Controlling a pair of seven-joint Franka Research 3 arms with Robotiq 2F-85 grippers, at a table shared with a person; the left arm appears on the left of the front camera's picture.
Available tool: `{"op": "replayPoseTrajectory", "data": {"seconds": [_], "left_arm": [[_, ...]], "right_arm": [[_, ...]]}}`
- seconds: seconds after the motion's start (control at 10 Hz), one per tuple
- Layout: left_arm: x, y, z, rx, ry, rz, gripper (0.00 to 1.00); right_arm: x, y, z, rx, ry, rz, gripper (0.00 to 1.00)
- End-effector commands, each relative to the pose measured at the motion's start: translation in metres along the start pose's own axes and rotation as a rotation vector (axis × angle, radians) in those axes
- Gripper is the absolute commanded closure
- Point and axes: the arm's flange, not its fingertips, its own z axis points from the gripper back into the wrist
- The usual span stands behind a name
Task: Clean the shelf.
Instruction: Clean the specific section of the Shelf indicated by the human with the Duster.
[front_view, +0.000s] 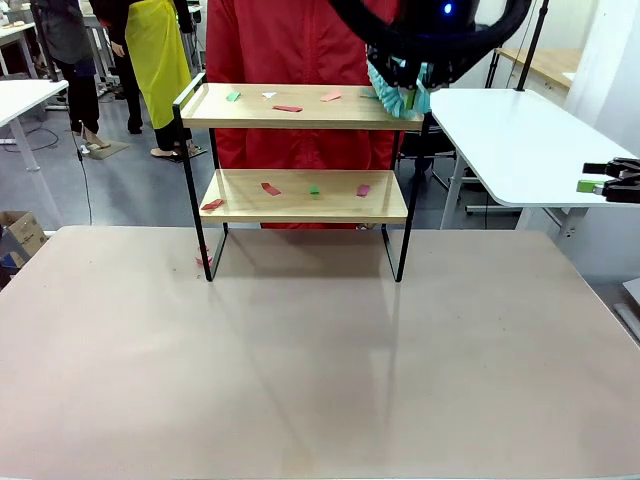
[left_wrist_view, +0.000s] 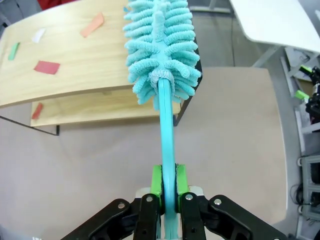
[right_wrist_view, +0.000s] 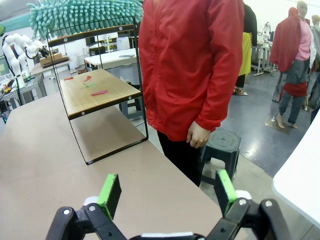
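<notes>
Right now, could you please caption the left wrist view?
Left gripper holds a teal duster at the scrap-strewn shelf.

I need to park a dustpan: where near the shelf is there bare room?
The table in front of the shelf is bare, bar a scrap by its left foot. Both boards are dotted with scraps, and the duster in the left hand crowds the top board's right end.

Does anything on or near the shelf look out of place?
Yes. Small red, green, pink and white scraps lie scattered on both boards of the shelf. One red scrap sits at the lower board's left edge, and a reddish bit lies on the table by the left foot.
</notes>
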Motion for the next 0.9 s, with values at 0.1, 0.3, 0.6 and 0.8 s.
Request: {"op": "replayPoseTrajectory", "data": {"seconds": [0.1, 0.3, 0.6, 0.8], "left_arm": [[0.002, -0.006, -0.010, 0.022, 0.029, -0.013, 0.87], [-0.003, -0.003, -0.009, 0.006, 0.014, -0.006, 0.87], [-0.001, 0.000, -0.017, 0.020, 0.058, -0.025, 0.87], [0.003, 0.013, -0.017, 0.059, 0.103, -0.035, 0.87]], "right_arm": [[0.009, 0.001, -0.002, -0.015, 0.013, -0.011, 0.00], [0.009, 0.001, -0.002, -0.015, 0.013, -0.011, 0.00], [0.009, 0.001, -0.002, -0.015, 0.013, -0.011, 0.00], [0.009, 0.001, -0.002, -0.015, 0.013, -0.011, 0.00]]}}
